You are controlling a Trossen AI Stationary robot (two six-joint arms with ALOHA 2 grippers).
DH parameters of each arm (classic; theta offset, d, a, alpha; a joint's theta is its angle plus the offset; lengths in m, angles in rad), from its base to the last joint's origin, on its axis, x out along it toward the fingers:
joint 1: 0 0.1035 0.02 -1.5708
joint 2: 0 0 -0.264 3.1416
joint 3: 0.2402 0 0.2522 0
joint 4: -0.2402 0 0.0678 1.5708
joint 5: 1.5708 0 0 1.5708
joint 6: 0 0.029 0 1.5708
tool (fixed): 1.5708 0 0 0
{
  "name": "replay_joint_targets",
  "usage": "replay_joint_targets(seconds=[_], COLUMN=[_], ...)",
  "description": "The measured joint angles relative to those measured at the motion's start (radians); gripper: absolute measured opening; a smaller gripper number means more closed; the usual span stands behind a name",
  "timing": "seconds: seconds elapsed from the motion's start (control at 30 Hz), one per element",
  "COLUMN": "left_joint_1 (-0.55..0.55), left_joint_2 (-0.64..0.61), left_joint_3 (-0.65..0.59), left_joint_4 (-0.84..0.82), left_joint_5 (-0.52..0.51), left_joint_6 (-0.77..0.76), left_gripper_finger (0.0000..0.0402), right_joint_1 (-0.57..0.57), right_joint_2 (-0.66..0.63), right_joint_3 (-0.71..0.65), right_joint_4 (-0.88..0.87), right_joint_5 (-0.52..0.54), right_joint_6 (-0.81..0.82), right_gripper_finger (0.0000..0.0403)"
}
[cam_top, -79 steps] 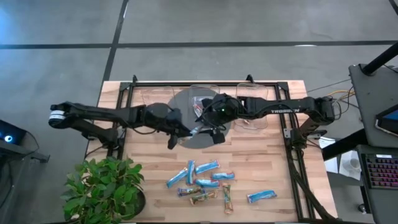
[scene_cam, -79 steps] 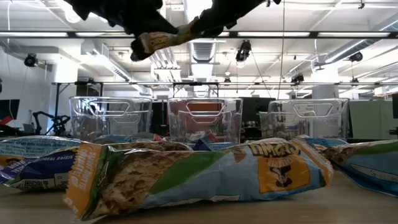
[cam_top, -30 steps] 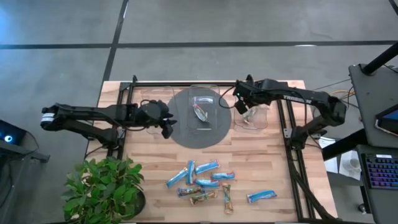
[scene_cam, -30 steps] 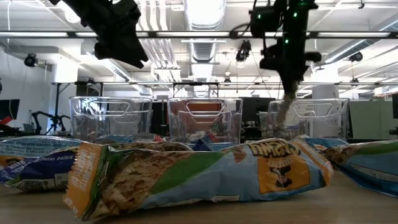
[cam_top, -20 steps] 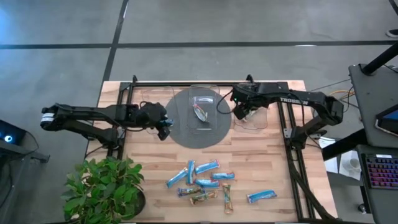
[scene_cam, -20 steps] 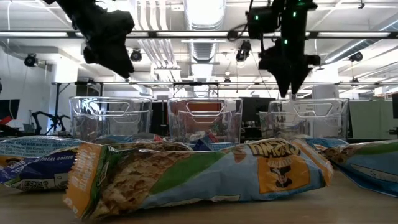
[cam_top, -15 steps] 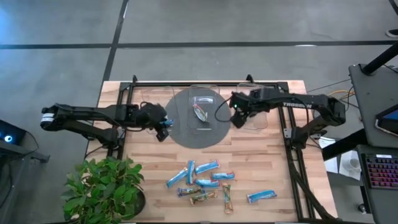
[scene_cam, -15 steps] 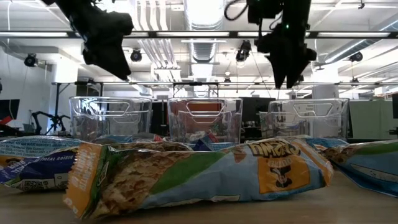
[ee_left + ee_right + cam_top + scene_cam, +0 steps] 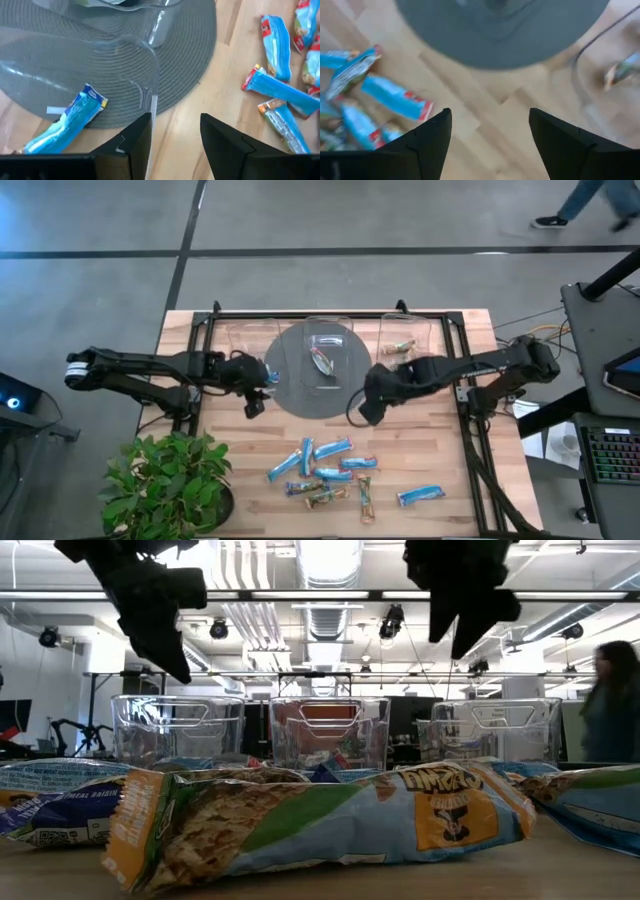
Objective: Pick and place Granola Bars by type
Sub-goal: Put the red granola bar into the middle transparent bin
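Several granola bars (image 9: 325, 470), blue and brown/gold, lie flat in a loose cluster near the table's front edge, and one blue bar (image 9: 420, 496) lies apart to their right. Three clear bins stand at the far side. The left bin (image 9: 150, 40) holds a blue bar (image 9: 70, 120), the middle bin (image 9: 328, 340) a bar (image 9: 322, 360), the right bin (image 9: 405, 370) a brown/gold bar (image 9: 400, 347). My left gripper (image 9: 252, 398) hangs open by the left bin. My right gripper (image 9: 368, 406) hangs open above bare wood between the grey mat (image 9: 300, 395) and the cluster.
A potted plant (image 9: 170, 480) stands at the near left corner. Black frame rails (image 9: 465, 430) run along the table's sides and far edge. A person (image 9: 610, 705) stands in the room beyond the right side. Bare wood lies between the mat and the bars.
My right gripper, which held a brown/gold bar hanging into the right bin, has opened and let it go; the bar now lies in that bin. The gripper has then come down and swung toward the near edge and the left, past the mat's edge. My left gripper has drifted slightly leftward.
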Motion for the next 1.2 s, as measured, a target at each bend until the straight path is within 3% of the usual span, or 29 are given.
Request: replay_joint_targets(seconds=[0.2, 0.3, 0.57, 0.77, 0.97, 1.1, 1.2], left_joint_1=[0.0, 0.0, -0.027, -0.121, -0.24, -0.328, -0.382], left_joint_2=[-0.002, -0.002, -0.002, -0.016, -0.027, -0.028, -0.027], left_joint_3=[-0.006, -0.006, -0.008, -0.004, 0.064, 0.097, 0.101], left_joint_4=[0.007, 0.012, 0.015, 0.026, 0.033, 0.034, 0.029], left_joint_5=[0.001, 0.009, 0.196, 0.212, 0.197, 0.102, 0.037], left_joint_6=[0.072, 0.082, -0.023, -0.209, -0.346, -0.4, -0.465], left_gripper_finger=[0.0152, 0.0152, 0.0152, 0.0152, 0.0151, 0.0151, 0.0151], right_joint_1=[0.101, 0.172, 0.298, 0.3, 0.379, 0.436, 0.465], right_joint_2=[0.0, 0.001, 0.02, 0.05, 0.09, 0.171, 0.226], right_joint_3=[-0.022, -0.032, -0.049, -0.05, -0.054, -0.064, -0.065], right_joint_4=[-0.001, -0.003, -0.002, 0.009, 0.083, 0.1, 0.099], right_joint_5=[-0.155, -0.185, -0.167, -0.139, -0.138, -0.151, -0.23], right_joint_6=[0.198, 0.228, 0.184, 0.189, 0.019, -0.182, -0.198], right_gripper_finger=[0.0246, 0.0246, 0.0244, 0.0242, 0.0242, 0.0242, 0.024])
